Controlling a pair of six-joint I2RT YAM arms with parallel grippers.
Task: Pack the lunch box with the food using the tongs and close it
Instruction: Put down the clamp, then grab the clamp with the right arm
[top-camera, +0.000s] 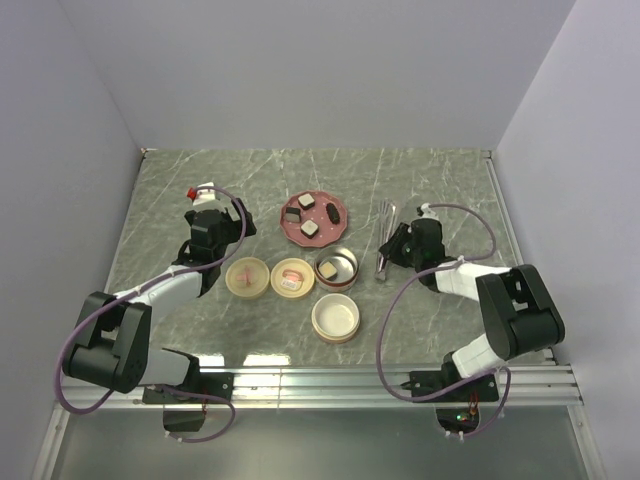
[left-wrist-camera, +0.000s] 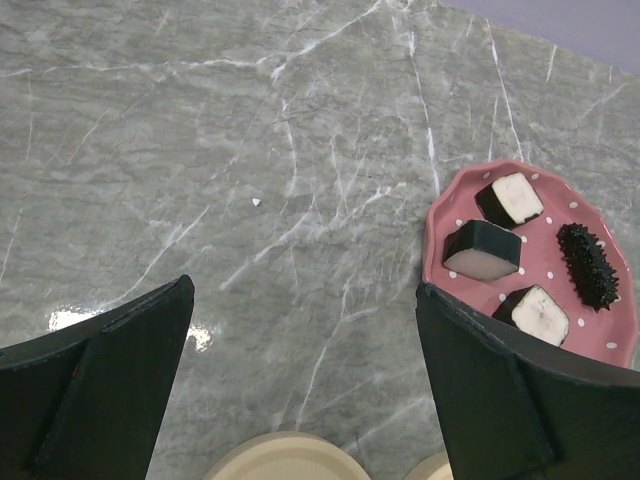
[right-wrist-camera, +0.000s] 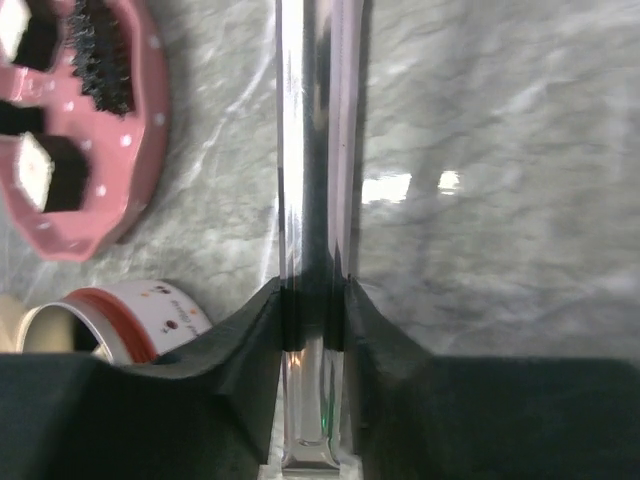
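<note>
— Since the tongs (top-camera: 386, 238) come first, where are they?

— Lying flat on the marble table (left-wrist-camera: 250, 150), to the right of the pink plate (left-wrist-camera: 600, 335). The right gripper (right-wrist-camera: 314, 297) is clamped on them. Each of its fingers (right-wrist-camera: 250, 360) presses a metal arm from the outside, so the two arms run nearly together.

— And the food?

— One food block (top-camera: 327, 270) sits inside the lunch box (top-camera: 352, 260), a small round open tin (white wall and red band, as the right wrist sees it). It stands just on the near side of the plate. Three more lie on the plate: a first block (left-wrist-camera: 509, 198), a second block (left-wrist-camera: 483, 250) and a third block (left-wrist-camera: 532, 313). Each is black with a pale face, and none touches another. A dark spiky piece (left-wrist-camera: 587, 263) lies beside them on the same plate.

— Other containers?

— A cream round tub (top-camera: 318, 318) stands just before the lunch box, toward the arm bases. Left of the lunch box, in a row, lie an inner cream lid (top-camera: 292, 268) and an outer cream lid (top-camera: 248, 287), each with a pink-red knob facing up.

— The left gripper?

— The left gripper (left-wrist-camera: 303, 290) hovers over the table left of the plate, jaws spread wide, holding nothing.
</note>
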